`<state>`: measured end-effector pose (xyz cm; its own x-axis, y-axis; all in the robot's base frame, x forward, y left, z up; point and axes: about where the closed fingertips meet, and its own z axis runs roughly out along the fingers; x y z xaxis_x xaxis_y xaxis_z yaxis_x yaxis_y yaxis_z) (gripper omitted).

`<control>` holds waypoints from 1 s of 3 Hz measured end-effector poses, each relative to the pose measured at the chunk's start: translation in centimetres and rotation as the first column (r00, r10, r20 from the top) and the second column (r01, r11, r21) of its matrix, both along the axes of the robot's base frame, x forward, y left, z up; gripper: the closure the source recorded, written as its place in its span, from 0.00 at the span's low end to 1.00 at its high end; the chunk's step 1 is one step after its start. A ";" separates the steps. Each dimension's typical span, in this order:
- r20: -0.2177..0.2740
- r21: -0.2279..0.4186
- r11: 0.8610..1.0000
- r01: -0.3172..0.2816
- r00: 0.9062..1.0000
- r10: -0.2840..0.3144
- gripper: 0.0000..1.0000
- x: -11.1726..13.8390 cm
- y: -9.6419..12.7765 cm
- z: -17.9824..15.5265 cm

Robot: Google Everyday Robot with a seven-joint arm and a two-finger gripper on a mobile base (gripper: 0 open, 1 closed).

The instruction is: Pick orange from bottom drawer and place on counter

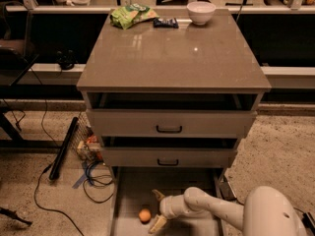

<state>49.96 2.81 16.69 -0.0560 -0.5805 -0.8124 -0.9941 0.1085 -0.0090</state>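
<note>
The orange (144, 215) lies on the floor of the pulled-out bottom drawer (129, 193), left of centre. My gripper (157, 209) is down inside the drawer just right of the orange, fingers spread open, one finger (158, 195) behind and one finger (158, 223) in front. It holds nothing. The white arm reaches in from the lower right. The counter (172, 53) is the glossy grey-brown top of the cabinet above.
On the counter's back edge are a green snack bag (133, 14), a dark wrapped bar (165, 22) and a white bowl (201, 12). The two upper drawers (169, 124) are slightly ajar. Cables (93, 176) and a black bar (64, 147) lie on the floor left of the cabinet.
</note>
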 end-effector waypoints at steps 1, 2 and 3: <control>-0.012 -0.008 1.000 -0.022 1.000 0.022 0.00 -0.1 1.4 -1.5; -0.023 -0.025 0.998 -0.050 0.999 0.049 0.00 -0.7 2.7 -3.0; -0.030 -0.033 0.998 -0.059 0.998 0.058 0.00 -0.8 3.1 -3.5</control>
<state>49.19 5.86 13.14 -0.0444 -0.6104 -0.7909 -0.9986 0.0506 0.0169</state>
